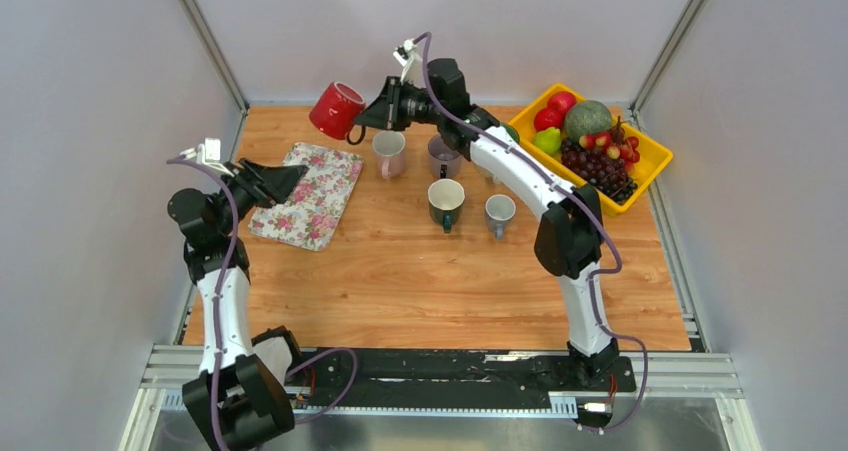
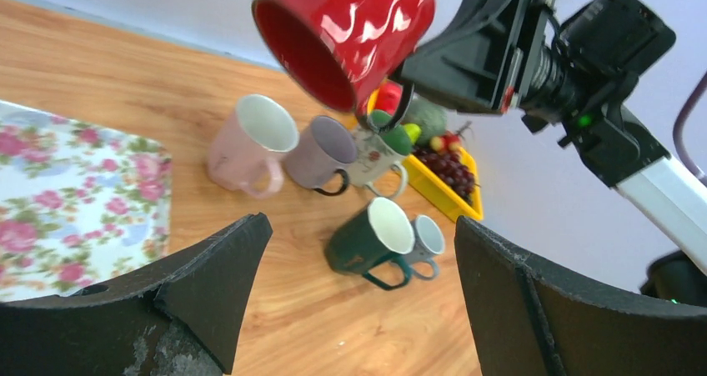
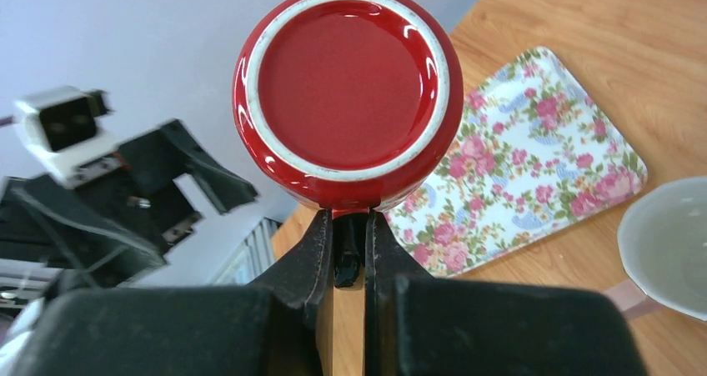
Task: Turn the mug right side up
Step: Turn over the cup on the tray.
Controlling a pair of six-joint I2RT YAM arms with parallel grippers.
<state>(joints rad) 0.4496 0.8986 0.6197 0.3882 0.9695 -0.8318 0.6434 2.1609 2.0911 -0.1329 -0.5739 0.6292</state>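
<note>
The red mug [image 1: 337,110] hangs in the air over the table's back left, tilted on its side. Its base faces the right wrist camera [image 3: 348,92], and its mouth points down and left toward my left arm [image 2: 350,34]. My right gripper [image 1: 362,123] is shut on the mug's dark handle, which sits pinched between the fingers [image 3: 350,219]. My left gripper [image 1: 292,177] is open and holds nothing. It hovers above the left side of the floral tray [image 1: 310,193], and bare wood shows between its fingers [image 2: 363,236].
Several upright mugs stand mid-table: pink [image 1: 389,153], purple-grey [image 1: 444,155], dark green [image 1: 446,202] and small grey [image 1: 500,213]. A yellow basket [image 1: 652,153] of fruit sits at the back right. Grey walls close in the left, right and back.
</note>
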